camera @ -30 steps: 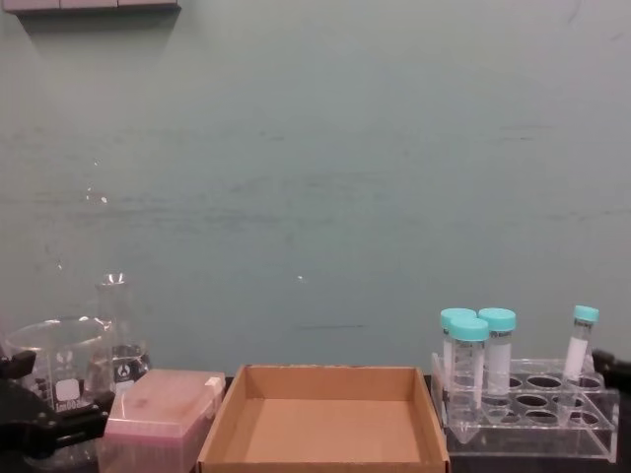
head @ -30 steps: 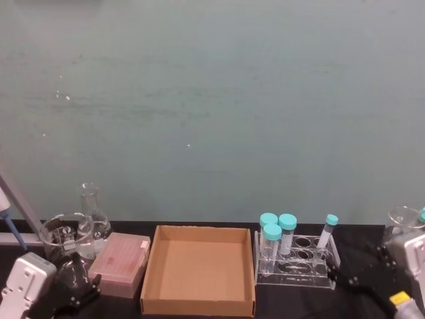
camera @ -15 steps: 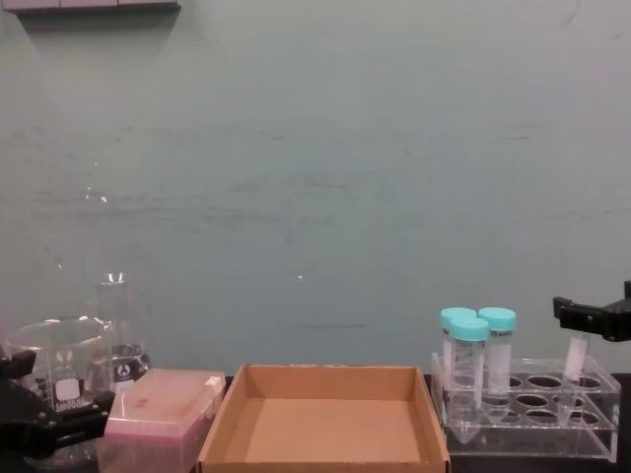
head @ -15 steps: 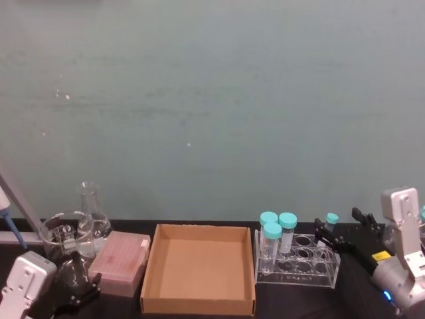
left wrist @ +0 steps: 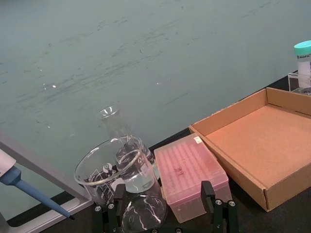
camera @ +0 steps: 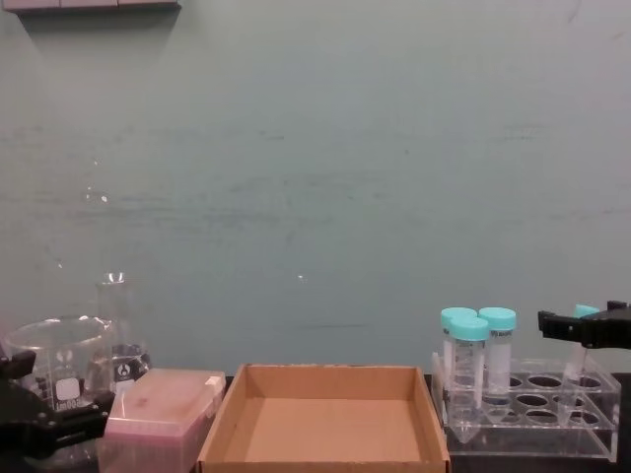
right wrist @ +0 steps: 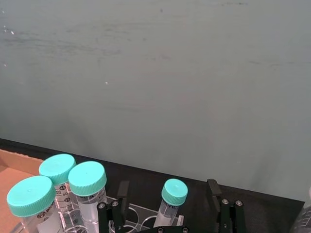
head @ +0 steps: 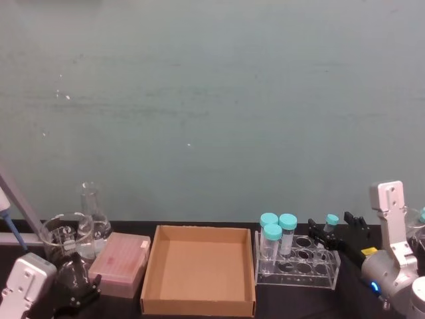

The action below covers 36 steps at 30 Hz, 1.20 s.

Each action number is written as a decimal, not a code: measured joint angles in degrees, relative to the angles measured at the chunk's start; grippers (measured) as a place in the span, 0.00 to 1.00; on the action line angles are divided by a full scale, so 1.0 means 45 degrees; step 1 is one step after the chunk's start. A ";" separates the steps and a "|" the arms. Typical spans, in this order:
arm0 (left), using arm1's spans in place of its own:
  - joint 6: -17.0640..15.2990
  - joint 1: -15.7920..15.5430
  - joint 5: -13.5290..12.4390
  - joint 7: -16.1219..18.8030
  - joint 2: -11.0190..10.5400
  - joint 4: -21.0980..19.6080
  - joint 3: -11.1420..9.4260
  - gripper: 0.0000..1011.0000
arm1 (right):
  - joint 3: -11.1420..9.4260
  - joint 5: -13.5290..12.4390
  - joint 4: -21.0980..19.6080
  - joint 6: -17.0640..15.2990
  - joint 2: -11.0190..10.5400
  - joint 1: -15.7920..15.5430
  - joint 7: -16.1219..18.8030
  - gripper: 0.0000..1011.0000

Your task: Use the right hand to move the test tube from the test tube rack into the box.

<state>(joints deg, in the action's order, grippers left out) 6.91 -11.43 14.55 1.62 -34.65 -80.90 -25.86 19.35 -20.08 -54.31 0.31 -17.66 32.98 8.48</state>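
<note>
right hand spread, 1 finger each side of test tube | likely light, stiff, slick plastic | pinch just under cap | left gripper parked, spread

Head view: high, looking forward and down across the dark surface to the green wall. Chest view: lower, level with the box and rack, seen side-on against the same wall. Left wrist view: close, low, facing the beaker, pink case and the box's left end. Right wrist view: close up on the rack's tube, wall behind. Head and chest views share box, rack and beaker
</note>
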 joint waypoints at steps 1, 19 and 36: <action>0.0000 -0.0001 0.0000 0.0000 0.0000 0.0000 0.0001 0.99 | -0.0011 0.0023 0.0051 0.0000 0.0026 0.0024 0.0015 0.99; 0.0000 0.0000 0.0000 0.0000 0.0000 0.0000 0.0000 0.99 | -0.0172 0.0405 0.0394 0.0231 0.0257 0.0136 0.0133 0.99; 0.0000 0.0000 0.0000 0.0000 0.0000 0.0000 0.0000 0.99 | -0.0150 0.0385 0.0348 0.0191 0.0234 0.0125 0.0126 0.57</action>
<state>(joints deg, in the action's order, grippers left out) 6.91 -11.43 14.55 1.62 -34.65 -80.90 -25.86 18.68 -18.35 -52.75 1.17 -16.61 33.54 9.04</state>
